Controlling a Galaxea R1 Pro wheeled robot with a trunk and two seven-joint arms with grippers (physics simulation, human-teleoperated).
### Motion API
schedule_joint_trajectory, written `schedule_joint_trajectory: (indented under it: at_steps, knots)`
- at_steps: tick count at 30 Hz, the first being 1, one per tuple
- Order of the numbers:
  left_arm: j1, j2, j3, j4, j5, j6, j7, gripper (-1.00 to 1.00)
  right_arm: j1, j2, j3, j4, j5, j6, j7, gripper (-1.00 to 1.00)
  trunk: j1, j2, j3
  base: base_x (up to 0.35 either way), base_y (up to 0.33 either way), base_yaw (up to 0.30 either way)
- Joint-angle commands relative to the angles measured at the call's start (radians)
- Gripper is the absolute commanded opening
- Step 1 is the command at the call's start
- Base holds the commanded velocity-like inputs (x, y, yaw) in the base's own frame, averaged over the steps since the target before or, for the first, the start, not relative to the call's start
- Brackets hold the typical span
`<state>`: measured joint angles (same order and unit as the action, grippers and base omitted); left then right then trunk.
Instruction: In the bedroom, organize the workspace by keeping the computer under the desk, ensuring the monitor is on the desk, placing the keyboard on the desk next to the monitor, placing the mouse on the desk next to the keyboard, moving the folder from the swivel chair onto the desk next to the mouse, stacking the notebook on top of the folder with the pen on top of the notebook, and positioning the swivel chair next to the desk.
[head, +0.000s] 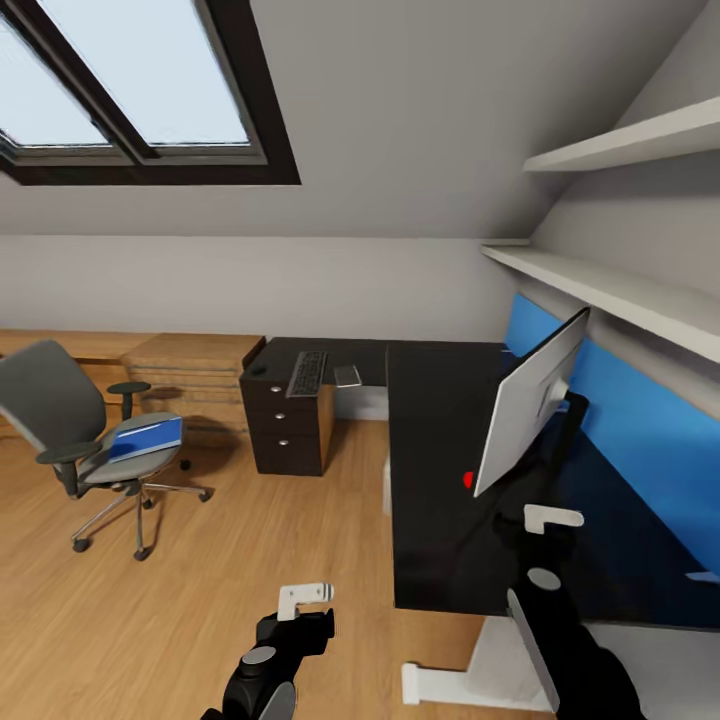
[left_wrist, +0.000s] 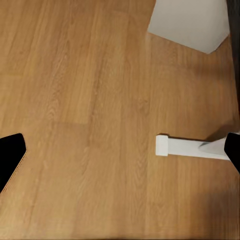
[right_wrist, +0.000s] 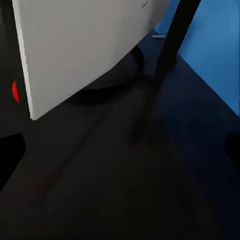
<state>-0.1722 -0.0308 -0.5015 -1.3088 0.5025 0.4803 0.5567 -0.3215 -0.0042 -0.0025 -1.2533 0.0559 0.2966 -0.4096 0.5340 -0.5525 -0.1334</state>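
Head view: the robot stands at the near end of the L-shaped desk (head: 440, 480) in the attic bedroom, its right gripper (head: 545, 545) raised over the black top just short of the monitor (head: 530, 400), which stands on the desk with its pale back turned to the camera and its stem near the blue back panel (head: 640, 430). The keyboard (head: 306, 372) lies on the far wing of the desk above the drawers (head: 285, 420), beside a small pale item too distant to identify, possibly the notebook. The folder (head: 146, 438) rests tilted on the seat of the swivel chair (head: 90, 440), well apart from the desk, so that part of the job looks undone. The left gripper (head: 300, 605) hangs low over the floor (head: 150, 620).

Left wrist view: dark fingertips (left_wrist: 10, 157) sit wide apart at the frame's edges, jaws spread and empty above wood floor, with the desk's white foot (left_wrist: 187, 147) and a white box corner, likely the computer (left_wrist: 192, 22), beyond.

Right wrist view: the monitor (right_wrist: 75, 45) and its round base (right_wrist: 120, 75) sit close ahead on the desk (right_wrist: 125, 190); whether these jaws are spread or closed cannot be told.
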Motion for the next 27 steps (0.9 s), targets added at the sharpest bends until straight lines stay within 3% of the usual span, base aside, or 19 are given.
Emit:
schedule_joint_trajectory:
  at_steps: [1, 3, 4, 7, 19, 27]
  knots:
    - [-0.001, 0.0, -0.002, -0.001, 0.009, 0.001, 0.01, 1.0, 0.005, 0.002, 0.002, -0.002, 0.01, -0.005, -0.004, 1.0, 0.0, -0.002, -0.002, 0.018, 0.32, 0.0]
    - [-0.001, 0.0, -0.003, -0.001, 0.01, 0.001, 0.011, 1.0, 0.011, 0.004, 0.003, -0.002, 0.014, -0.038, -0.008, 1.0, 0.0, -0.002, -0.002, 0.125, 0.269, 0.0]
    - [-0.001, 0.0, -0.003, -0.001, 0.01, 0.001, 0.012, 1.0, 0.018, 0.005, 0.004, 0.0, 0.016, -0.108, -0.027, 1.0, 0.0, -0.002, -0.002, 0.267, 0.116, 0.0]
    - [-0.001, -0.001, -0.003, 0.0, 0.01, 0.001, 0.012, 1.0, 0.025, 0.007, 0.004, 0.009, 0.016, -0.209, -0.082, 1.0, 0.0, -0.002, -0.002, 0.303, 0.05, 0.0]
    - [-0.001, -0.001, -0.005, 0.002, 0.01, 0.001, 0.014, 1.0, 0.025, 0.006, 0.004, 0.024, 0.018, -0.235, -0.092, 1.0, 0.0, -0.002, -0.002, 0.317, 0.015, 0.0]
    - [-0.001, -0.002, -0.006, 0.01, 0.01, 0.002, 0.012, 1.0, 0.025, 0.004, 0.004, 0.03, 0.019, -0.235, -0.092, 1.0, 0.0, -0.002, -0.002, 0.056, 0.18, 0.0]
